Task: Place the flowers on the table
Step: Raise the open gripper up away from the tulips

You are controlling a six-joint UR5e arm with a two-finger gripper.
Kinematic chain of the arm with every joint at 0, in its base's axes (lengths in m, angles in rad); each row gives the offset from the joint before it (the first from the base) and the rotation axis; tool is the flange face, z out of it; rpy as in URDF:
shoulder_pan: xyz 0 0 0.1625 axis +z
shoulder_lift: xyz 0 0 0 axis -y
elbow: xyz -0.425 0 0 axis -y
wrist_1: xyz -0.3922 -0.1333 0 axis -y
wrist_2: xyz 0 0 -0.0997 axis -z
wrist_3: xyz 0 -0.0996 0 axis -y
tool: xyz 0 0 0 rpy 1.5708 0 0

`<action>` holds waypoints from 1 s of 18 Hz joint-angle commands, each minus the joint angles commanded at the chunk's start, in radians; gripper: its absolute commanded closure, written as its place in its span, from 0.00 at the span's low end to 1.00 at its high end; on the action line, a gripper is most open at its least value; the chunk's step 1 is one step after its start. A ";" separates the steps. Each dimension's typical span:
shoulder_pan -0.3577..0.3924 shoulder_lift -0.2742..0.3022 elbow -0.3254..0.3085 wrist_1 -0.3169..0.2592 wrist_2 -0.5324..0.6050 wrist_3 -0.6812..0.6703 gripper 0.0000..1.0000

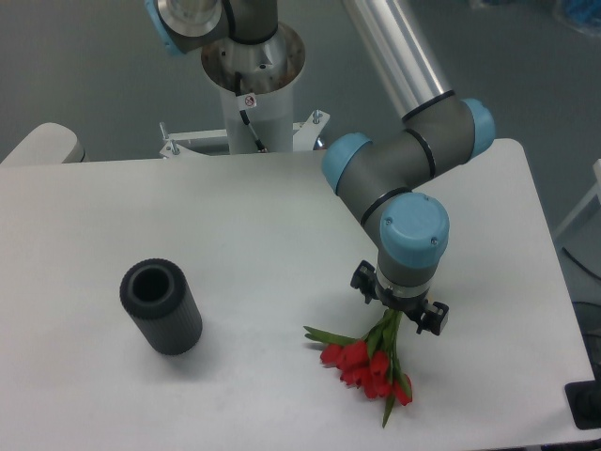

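Observation:
The flowers (364, 365), red tulip-like blooms with green stems and narrow leaves, lie on the white table (141, 216) near its front edge, right of centre. Their blooms point toward the front edge and their stems run up under my gripper (398, 303). The gripper points straight down over the stem ends, well above the tabletop. Its black fingers (436, 318) stick out on both sides of the wrist, spread apart with the stems between them. The fingertips themselves are hidden under the wrist.
A dark grey ribbed hollow cylinder (161, 307) lies on the table's left side, well apart from the flowers. The arm's base column (252, 89) stands behind the far edge. The table's front edge is close to the flowers.

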 joint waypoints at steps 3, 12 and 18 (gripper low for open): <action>0.009 0.006 0.000 -0.005 -0.031 0.051 0.00; 0.009 -0.003 -0.012 -0.005 -0.034 0.145 0.00; 0.008 -0.012 -0.014 0.001 -0.034 0.152 0.00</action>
